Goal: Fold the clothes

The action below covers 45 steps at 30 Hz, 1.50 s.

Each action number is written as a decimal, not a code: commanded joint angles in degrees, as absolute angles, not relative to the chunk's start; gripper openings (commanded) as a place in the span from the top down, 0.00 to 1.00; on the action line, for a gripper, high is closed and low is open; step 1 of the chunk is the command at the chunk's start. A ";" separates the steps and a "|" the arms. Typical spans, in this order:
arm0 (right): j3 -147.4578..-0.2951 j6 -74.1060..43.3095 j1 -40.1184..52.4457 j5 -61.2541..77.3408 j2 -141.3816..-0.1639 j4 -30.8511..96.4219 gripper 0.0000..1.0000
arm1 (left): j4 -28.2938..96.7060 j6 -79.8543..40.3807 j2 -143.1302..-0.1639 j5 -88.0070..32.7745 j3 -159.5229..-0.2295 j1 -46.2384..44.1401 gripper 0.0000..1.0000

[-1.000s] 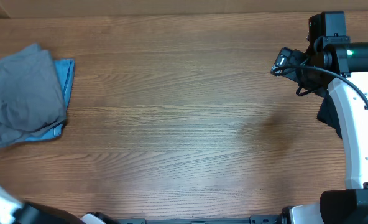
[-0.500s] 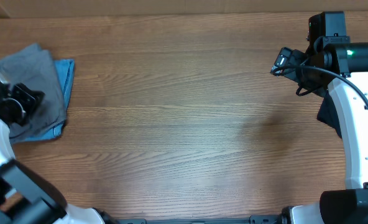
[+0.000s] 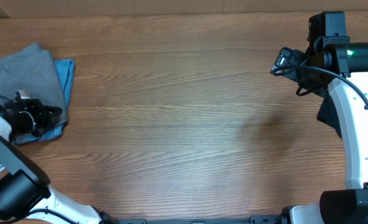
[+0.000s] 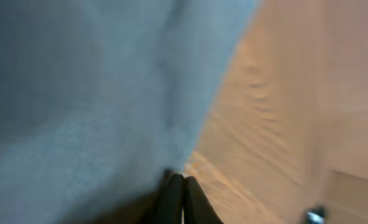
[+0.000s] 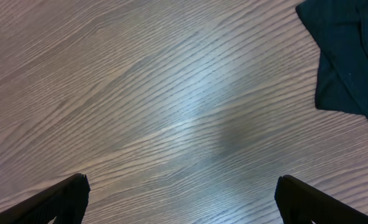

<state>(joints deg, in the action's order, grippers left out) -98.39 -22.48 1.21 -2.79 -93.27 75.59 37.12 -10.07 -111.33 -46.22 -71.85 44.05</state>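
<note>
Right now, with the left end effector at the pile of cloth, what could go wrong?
1. The shut left end effector sits where the plain grey thin garment overlaps the light blue denim piece; a pull might drag both.
2. Its closed fingers may hold no cloth: the left wrist view shows none between them.
3. The open right end effector hangs far off beside the crumpled black garment, unable to steady anything.
</note>
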 commanded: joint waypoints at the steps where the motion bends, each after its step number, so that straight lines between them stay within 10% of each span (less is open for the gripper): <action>1: -98.30 -22.76 1.15 -2.66 -93.34 75.33 0.00 | 36.56 -9.39 -102.74 -58.67 -72.20 46.96 0.96; 12: -98.30 -22.76 1.15 -2.66 -93.34 75.33 0.00 | 43.57 -13.65 -77.52 -9.08 -72.23 44.05 0.95; 16: -98.30 -22.76 1.15 -2.66 -93.34 75.33 0.00 | 46.37 -12.34 -76.55 7.09 -72.23 38.06 0.76; 20: -98.30 -22.76 1.15 -2.66 -93.34 75.33 0.00 | 46.81 -4.84 -77.73 7.03 -72.23 34.87 0.17; 23: -98.30 -22.76 1.15 -2.66 -93.34 75.33 0.00 | 47.59 -1.06 -78.48 8.19 -72.23 33.26 0.05; 45: -98.30 -22.76 1.15 -2.66 -93.34 75.33 0.00 | 47.79 -0.82 -78.48 7.90 -72.23 32.86 0.00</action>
<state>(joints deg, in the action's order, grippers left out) -98.39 -22.50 1.21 -2.79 -93.27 75.59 47.83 -2.33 -78.15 6.76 -72.14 33.08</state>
